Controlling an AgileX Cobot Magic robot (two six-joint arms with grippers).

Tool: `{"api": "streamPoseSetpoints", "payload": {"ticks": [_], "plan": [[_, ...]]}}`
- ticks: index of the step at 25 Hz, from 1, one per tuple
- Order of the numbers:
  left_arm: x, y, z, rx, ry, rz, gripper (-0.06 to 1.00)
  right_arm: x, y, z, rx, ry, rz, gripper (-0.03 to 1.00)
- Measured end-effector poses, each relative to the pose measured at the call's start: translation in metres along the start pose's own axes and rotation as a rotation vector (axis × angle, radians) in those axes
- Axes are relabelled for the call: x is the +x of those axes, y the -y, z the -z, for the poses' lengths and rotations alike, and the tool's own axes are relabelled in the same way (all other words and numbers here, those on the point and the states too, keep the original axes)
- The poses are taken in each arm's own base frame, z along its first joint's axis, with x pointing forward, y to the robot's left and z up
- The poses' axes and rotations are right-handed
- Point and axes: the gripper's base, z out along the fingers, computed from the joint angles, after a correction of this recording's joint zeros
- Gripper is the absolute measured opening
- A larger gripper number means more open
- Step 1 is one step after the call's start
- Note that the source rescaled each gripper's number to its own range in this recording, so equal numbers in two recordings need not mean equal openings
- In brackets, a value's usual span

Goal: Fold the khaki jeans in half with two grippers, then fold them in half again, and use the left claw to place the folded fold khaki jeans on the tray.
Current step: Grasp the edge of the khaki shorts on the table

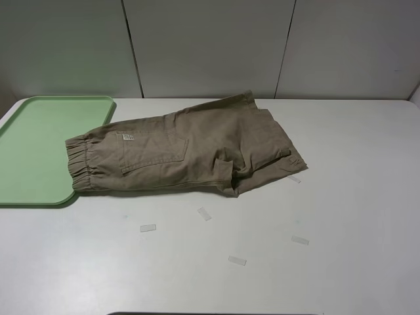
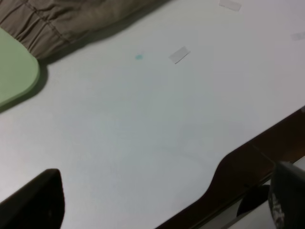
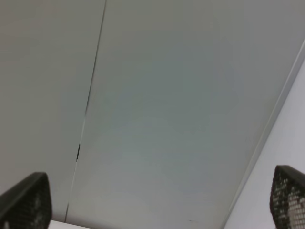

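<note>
Standing by the rig right now. The khaki jeans [image 1: 190, 147] are lying on the white bench [image 1: 354, 197], a bit left of the middle and towards the back. They're really more like shorts: gathered elastic waistband, one patch pocket facing up. The waistband end points left and lies over the right-hand rim of the mint-green tray [image 1: 33, 151], while the rest of the fabric sits on the bench. The leg end points right, and it's rumpled there, with a bit of hem turned back on itself near the front edge.

Neither arm shows in the high camera. In its wrist view the left tool [image 2: 164, 195] hangs over bare bench close to the front edge. Its two dark fingers sit wide apart at the corners of the picture with nothing between them, so it's released. From there you can see the waistband right next to the tray's rounded corner.

The right tool [image 3: 157, 198] is also spread wide and holding nothing. It's aimed up at the grey wall panels [image 3: 167, 95] behind the bench.

A few small pale tape strips [image 1: 147, 228] are scattered on the bench in front of the jeans.
</note>
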Motion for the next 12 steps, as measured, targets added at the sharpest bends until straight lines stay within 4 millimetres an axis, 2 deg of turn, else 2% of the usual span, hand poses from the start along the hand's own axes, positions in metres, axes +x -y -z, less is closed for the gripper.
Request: {"api": "streamPoseSetpoints", "payload": {"ticks": [12], "plan": [[0.024,0.003,0.022,-0.006,0.224,-0.019,0.85,0.000,-0.002,-0.001,-0.022,-0.004,-0.020,1.00]]}}
